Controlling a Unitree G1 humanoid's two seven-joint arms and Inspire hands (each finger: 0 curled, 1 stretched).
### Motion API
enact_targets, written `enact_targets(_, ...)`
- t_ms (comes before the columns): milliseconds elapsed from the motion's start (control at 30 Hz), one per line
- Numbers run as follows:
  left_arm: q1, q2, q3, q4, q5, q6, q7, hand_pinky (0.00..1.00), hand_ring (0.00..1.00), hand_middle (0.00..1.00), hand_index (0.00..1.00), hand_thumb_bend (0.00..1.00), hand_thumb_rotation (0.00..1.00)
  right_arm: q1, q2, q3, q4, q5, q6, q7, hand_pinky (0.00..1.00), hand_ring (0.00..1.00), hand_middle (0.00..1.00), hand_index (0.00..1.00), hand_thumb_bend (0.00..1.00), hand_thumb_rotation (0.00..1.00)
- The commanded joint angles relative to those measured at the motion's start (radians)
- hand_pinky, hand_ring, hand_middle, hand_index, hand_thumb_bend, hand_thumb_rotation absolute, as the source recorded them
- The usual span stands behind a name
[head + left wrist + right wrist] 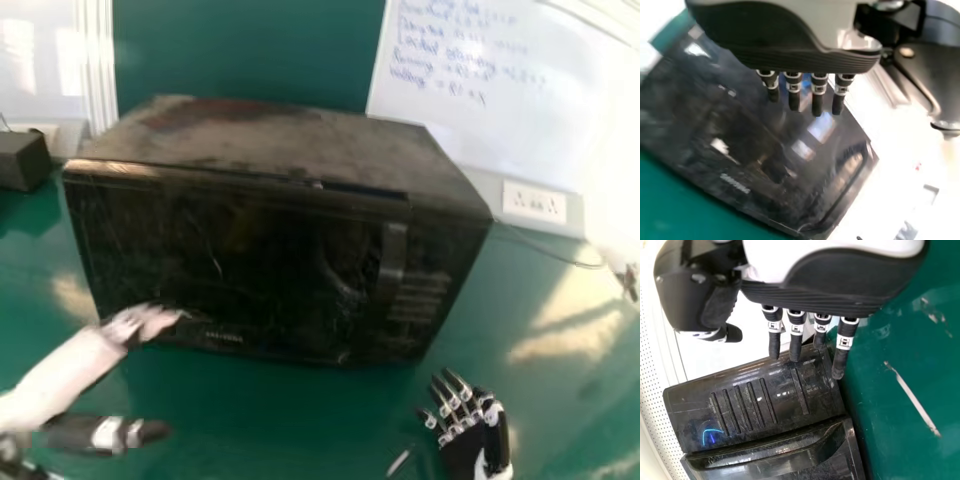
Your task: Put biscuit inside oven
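Dark green panel (240,50) across the back here, with a whiteboard covered in blue handwriting (465,50) leaning in on the right and a white wall socket plate (534,202) below it. Everything sits on a glossy green table (270,425), and bright patches of light land on it on the right side. Over at the far left there's a small black box (22,160).

So the oven, a big black boxy one with a glossy front (250,260), stands in the middle of the table toward the back. Its top looks dusty and smudged, and the door is slightly open. The upright black handle (392,262) is toward the right of the front, and the right wrist view gets a nice look at the raised black strips (744,407) on the panel beside it.

Left hand, white and black (75,368), is by the lower left part of the oven's front. It's open, fingers pretty much straight, thumb well apart from them, nothing held. Can't tell if it's touching the oven.

Right hand, black with silver bands on the fingers (472,445), is over the table in front of the oven's right side. Also open and empty, fingers a bit spread. Near it, a thin pale streak (398,462) runs on the green surface.
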Motion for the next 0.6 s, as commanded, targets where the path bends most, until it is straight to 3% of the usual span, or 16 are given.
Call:
enact_targets(0,0.125,-0.05,0.073,-0.056,-0.039,-0.034,0.016,1.0,1.0,1.0,0.99,0.67,0.87,0.009,0.011,0.004,0.004,-0.006,0.009,-0.008,0.71,0.85,0.89,0.88,0.39,0.7)
enact_targets(167,0.363,-0.162,0.175,-0.129,-0.124,-0.105,0.019,1.0,1.0,1.0,0.98,0.69,0.86,-0.005,0.014,0.007,0.021,-0.016,0.0,-0.01,0.74,0.86,0.89,0.87,0.37,0.7)
enact_targets(367,0.557,-0.309,0.185,-0.162,-0.2,-0.243,0.029,1.0,1.0,1.0,0.98,0.69,0.86,-0.022,0.014,0.002,0.036,-0.017,-0.002,-0.002,0.8,0.88,0.91,0.87,0.32,0.56)
enact_targets(500,0.652,-0.406,0.144,-0.164,-0.256,-0.309,0.036,1.0,1.0,1.0,0.99,0.7,0.86,-0.031,0.012,0.002,0.044,-0.016,-0.005,0.007,0.83,0.89,0.91,0.86,0.35,0.6)
enact_targets(567,0.674,-0.463,0.106,-0.147,-0.266,-0.347,0.05,1.0,1.0,1.0,0.99,0.71,0.85,-0.037,0.011,0.002,0.044,-0.016,-0.003,0.009,0.83,0.88,0.89,0.87,0.4,0.71)
